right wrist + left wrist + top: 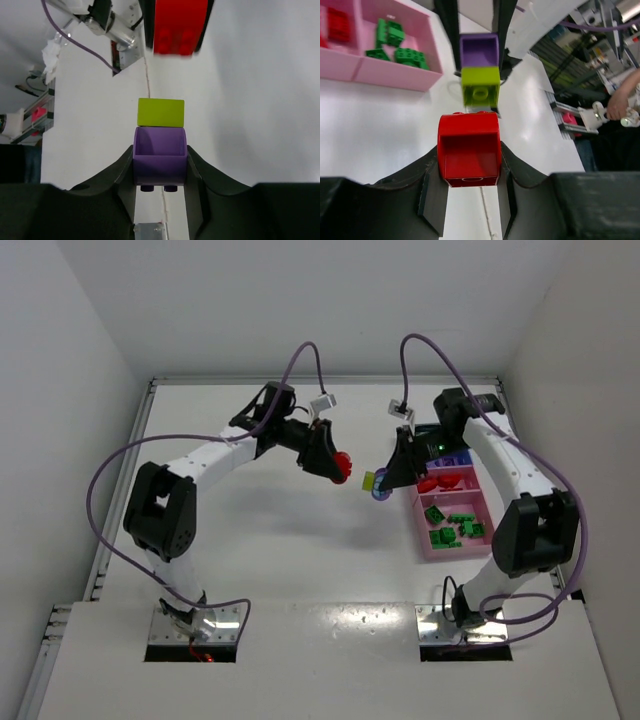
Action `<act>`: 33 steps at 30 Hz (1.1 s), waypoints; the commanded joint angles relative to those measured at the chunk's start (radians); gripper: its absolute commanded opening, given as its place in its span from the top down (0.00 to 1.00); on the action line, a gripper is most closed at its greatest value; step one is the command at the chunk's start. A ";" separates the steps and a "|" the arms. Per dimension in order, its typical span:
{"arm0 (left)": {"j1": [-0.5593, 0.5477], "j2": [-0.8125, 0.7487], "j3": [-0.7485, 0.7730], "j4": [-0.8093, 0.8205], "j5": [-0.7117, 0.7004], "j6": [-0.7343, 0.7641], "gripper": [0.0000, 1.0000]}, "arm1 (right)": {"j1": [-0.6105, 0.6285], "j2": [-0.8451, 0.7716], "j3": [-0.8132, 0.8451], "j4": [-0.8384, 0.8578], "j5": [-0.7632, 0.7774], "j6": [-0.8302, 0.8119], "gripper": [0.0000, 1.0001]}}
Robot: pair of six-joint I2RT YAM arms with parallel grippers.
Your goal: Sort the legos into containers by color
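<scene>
My left gripper is shut on a red lego, held in the air above the table's middle. Facing it a short gap away, my right gripper is shut on a purple lego. A yellow-green lego is stuck on the purple one's far end and points at the red one. In the top view the purple and yellow-green pair hangs just left of the pink container. That container holds red legos in one compartment and green legos in the nearer one.
A blue container sits just behind the pink one, partly hidden by the right arm. White walls enclose the table at the left, back and right. Purple cables loop above both arms.
</scene>
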 commanded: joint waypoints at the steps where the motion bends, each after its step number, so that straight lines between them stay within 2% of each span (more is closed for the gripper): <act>1: 0.080 -0.058 0.010 0.021 0.007 0.033 0.99 | -0.067 -0.031 0.013 -0.051 0.009 -0.100 1.00; 5: 0.138 -0.082 -0.022 0.021 -0.022 0.033 0.99 | -0.140 -0.018 0.033 -0.075 -0.001 -0.122 1.00; 7: 0.150 -0.119 -0.032 0.021 -0.138 0.043 0.99 | -0.192 -0.008 0.043 -0.075 -0.001 -0.122 1.00; 8: 0.150 -0.131 -0.032 0.021 -0.263 0.055 0.99 | -0.212 -0.008 0.043 -0.075 -0.011 -0.122 1.00; 13: 0.071 -0.115 0.022 0.021 -0.556 0.034 1.00 | -0.366 -0.085 -0.010 -0.037 -0.036 -0.122 1.00; 18: -0.024 0.072 0.180 0.021 -0.556 -0.051 1.00 | -0.640 -0.218 -0.091 -0.011 -0.007 -0.112 1.00; 23: -0.133 0.235 0.362 0.021 -0.570 -0.071 1.00 | -0.892 -0.303 -0.189 -0.020 0.027 -0.123 1.00; 27: -0.231 0.376 0.531 0.010 -0.570 -0.082 0.98 | -1.011 -0.344 -0.225 -0.074 -0.005 -0.134 1.00; 33: -0.316 0.551 0.700 0.010 -0.591 -0.091 0.89 | -1.059 -0.455 -0.280 -0.083 -0.039 -0.122 1.00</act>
